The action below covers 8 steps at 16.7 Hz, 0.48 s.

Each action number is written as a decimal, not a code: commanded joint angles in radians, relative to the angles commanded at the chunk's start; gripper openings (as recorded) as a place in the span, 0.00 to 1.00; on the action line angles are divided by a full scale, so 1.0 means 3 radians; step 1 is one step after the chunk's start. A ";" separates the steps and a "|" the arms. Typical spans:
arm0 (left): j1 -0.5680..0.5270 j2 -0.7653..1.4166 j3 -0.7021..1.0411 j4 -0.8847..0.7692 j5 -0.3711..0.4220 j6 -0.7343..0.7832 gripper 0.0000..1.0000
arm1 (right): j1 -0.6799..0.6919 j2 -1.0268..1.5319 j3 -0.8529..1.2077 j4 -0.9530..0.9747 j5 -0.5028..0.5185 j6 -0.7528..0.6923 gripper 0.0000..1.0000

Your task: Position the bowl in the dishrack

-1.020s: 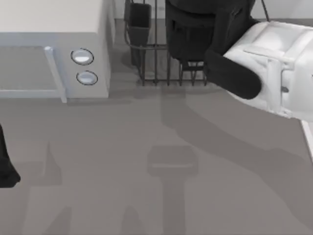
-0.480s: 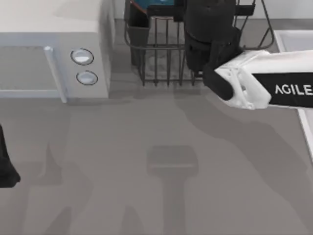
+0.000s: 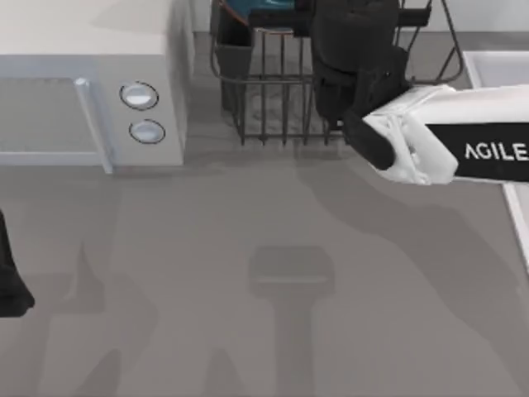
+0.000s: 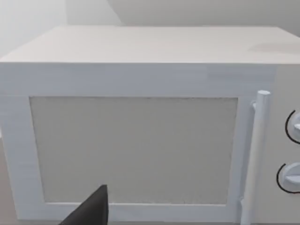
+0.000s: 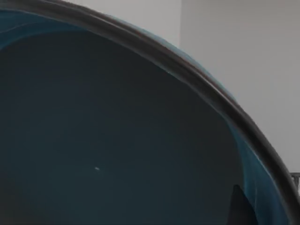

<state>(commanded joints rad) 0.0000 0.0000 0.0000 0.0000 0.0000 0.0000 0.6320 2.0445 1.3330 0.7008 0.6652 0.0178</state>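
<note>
The dishrack point(image 3: 269, 124), a dark grey wire rack with a dark utensil cup point(image 3: 234, 51) at its left corner, stands at the table's far edge in the top view. My right arm reaches over it from the right. My right gripper point(image 3: 289, 15) is at the picture's top edge, shut on the dark blue bowl point(image 3: 248, 10), of which a sliver shows above the rack. In the right wrist view the bowl point(image 5: 117, 140) looms very close, its inside turned to the camera and one fingertip point(image 5: 243, 208) against its rim. My left gripper point(image 3: 8, 285) is parked at the table's left edge.
A white microwave point(image 3: 83, 83) with two round knobs stands left of the rack; the left wrist view faces its door point(image 4: 136, 150) and handle point(image 4: 255, 154). A white ledge point(image 3: 496, 68) lies at the far right. Bare grey tabletop point(image 3: 273, 314) spreads across the front.
My right arm has swung and stretched farther over the rack, its forearm now lying level across the right side. The blue bowl has come into view above the rack. The left arm is still.
</note>
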 joint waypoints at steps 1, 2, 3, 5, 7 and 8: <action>0.0000 0.0000 0.0000 0.0000 0.0000 0.0000 1.00 | 0.0000 0.0000 0.0000 0.0000 0.0000 0.0000 0.38; 0.0000 0.0000 0.0000 0.0000 0.0000 0.0000 1.00 | 0.0000 0.0000 0.0000 0.0000 0.0000 0.0000 0.45; 0.0000 0.0000 0.0000 0.0000 0.0000 0.0000 1.00 | 0.0000 0.0000 0.0000 0.0000 0.0000 0.0000 0.53; 0.0000 0.0000 0.0000 0.0000 0.0000 0.0000 1.00 | 0.0000 0.0000 0.0000 0.0000 0.0000 0.0000 0.68; 0.0000 0.0000 0.0000 0.0000 0.0000 0.0000 1.00 | 0.0000 0.0000 0.0000 0.0000 0.0000 0.0000 0.83; 0.0000 0.0000 0.0000 0.0000 0.0000 0.0000 1.00 | 0.0000 0.0000 0.0000 0.0000 0.0000 0.0000 0.90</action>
<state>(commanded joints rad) 0.0000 0.0000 0.0000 0.0000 0.0000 0.0000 0.6320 2.0445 1.3330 0.7008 0.6652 0.0178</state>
